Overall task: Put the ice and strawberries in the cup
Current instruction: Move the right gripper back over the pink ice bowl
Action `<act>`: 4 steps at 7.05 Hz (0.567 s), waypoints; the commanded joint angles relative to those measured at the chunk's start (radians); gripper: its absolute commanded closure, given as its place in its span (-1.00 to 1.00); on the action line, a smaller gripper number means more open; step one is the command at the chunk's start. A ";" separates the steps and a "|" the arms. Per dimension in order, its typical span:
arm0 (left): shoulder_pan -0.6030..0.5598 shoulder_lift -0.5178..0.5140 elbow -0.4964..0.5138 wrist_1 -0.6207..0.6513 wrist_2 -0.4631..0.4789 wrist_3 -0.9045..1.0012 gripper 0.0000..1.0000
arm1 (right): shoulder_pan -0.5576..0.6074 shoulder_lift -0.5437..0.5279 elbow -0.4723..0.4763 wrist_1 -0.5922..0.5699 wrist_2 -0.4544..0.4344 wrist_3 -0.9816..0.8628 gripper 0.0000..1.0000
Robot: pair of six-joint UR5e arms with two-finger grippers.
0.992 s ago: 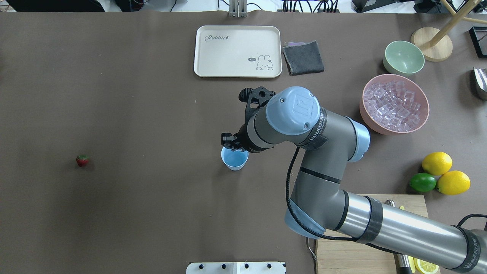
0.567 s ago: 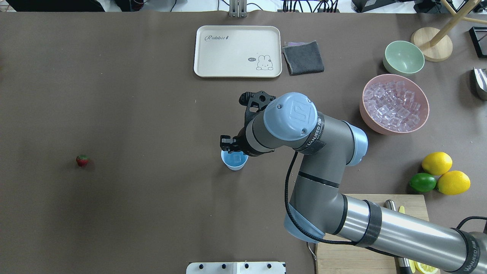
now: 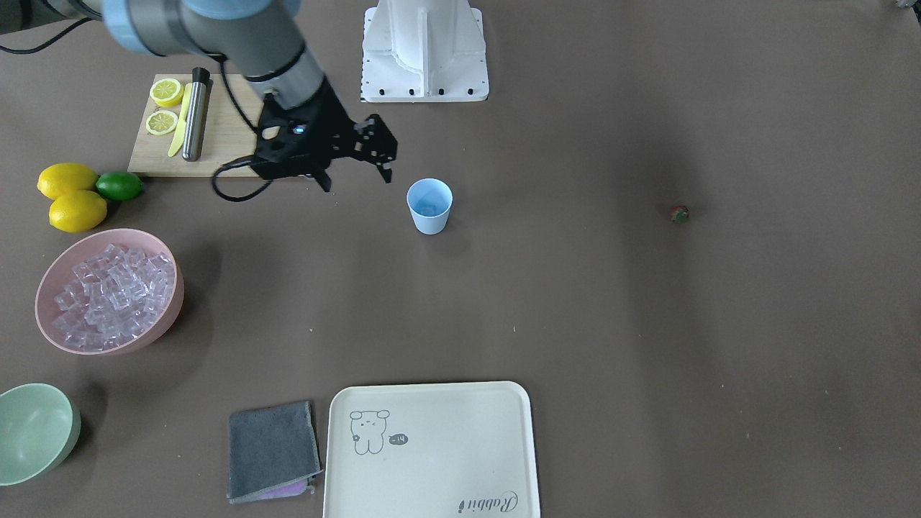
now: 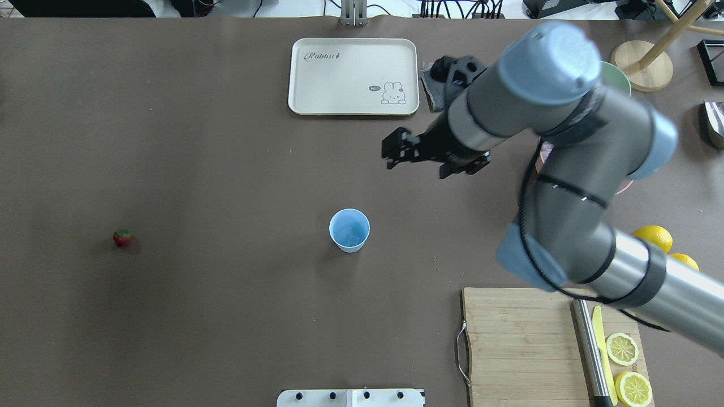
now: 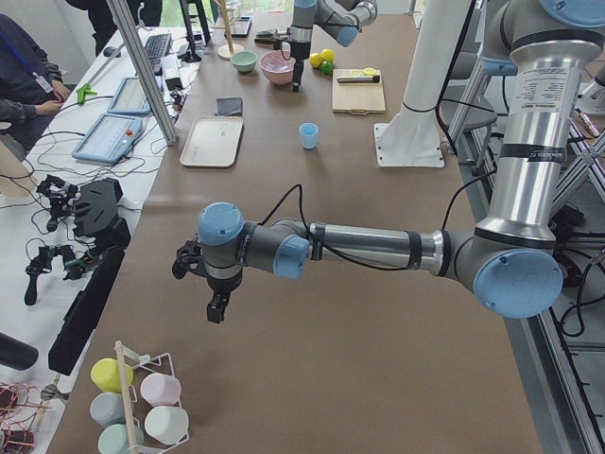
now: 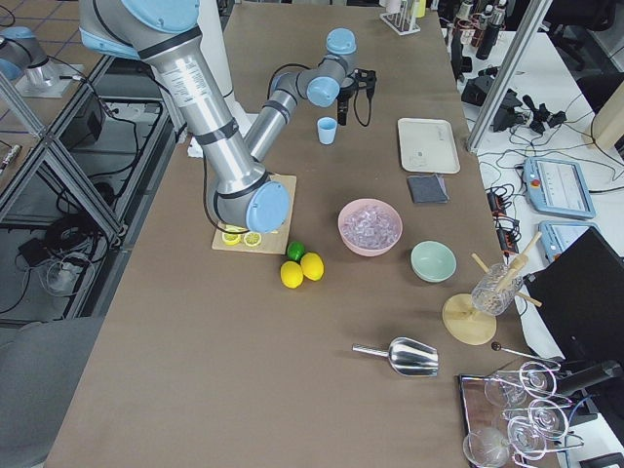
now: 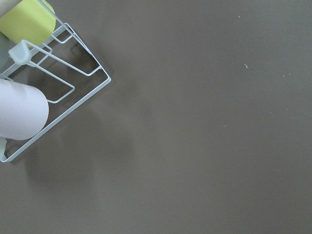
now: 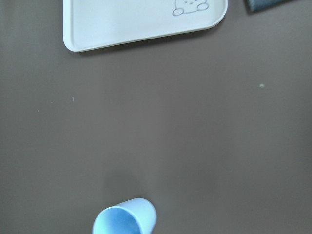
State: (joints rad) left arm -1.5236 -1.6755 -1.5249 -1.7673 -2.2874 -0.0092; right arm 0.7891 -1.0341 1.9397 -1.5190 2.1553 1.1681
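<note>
The light blue cup (image 4: 349,230) (image 3: 429,206) (image 8: 126,220) stands upright mid-table, with a faint glassy shape at its bottom. My right gripper (image 4: 389,157) (image 3: 356,178) hovers open and empty, apart from the cup, toward the tray. The ice (image 3: 111,291) (image 6: 370,224) fills a pink bowl (image 3: 169,316) on the robot's right. One small red strawberry (image 4: 122,238) (image 3: 679,213) lies alone far on the robot's left. My left gripper (image 5: 216,307) hangs over bare table near a mug rack; I cannot tell whether it is open or shut.
A cream tray (image 4: 353,76) and grey cloth (image 3: 272,450) lie at the far edge. A green bowl (image 3: 32,432), two lemons and a lime (image 3: 119,185) sit near the pink bowl. A cutting board (image 4: 520,345) holds a knife and lemon slices. A mug rack (image 7: 48,73) stands at the left end.
My right gripper has left its spot directly over the cup and swung up and away toward the tray and ice bowl. The cup's mouth is now uncovered.
</note>
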 commanded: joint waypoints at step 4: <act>0.002 -0.009 0.025 -0.037 -0.001 -0.002 -0.96 | 0.318 -0.345 -0.143 -0.032 0.101 -1.039 -0.93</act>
State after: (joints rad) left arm -1.5228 -1.6819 -1.5014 -1.8020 -2.2886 -0.0102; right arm 1.0964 -1.3277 1.8457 -1.5571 2.2736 0.2538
